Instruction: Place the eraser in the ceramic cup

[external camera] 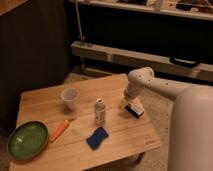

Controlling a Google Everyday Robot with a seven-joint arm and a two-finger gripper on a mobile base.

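Observation:
The eraser [133, 110], a small dark block with a white and reddish top, lies on the right part of the wooden table [125, 135]. My gripper [128, 103] hangs from the white arm, pointing down, right over the eraser's left end, touching it or nearly so. The ceramic cup [69, 97], white and tapered, stands upright at the left-middle of the table, well to the left of the gripper, with a small white bottle between them.
The small white bottle [100, 111] stands mid-table. A blue sponge [97, 138] lies near the front edge. A carrot [59, 130] and a green bowl [27, 140] are at the front left. A metal rail and dark shelving stand behind the table.

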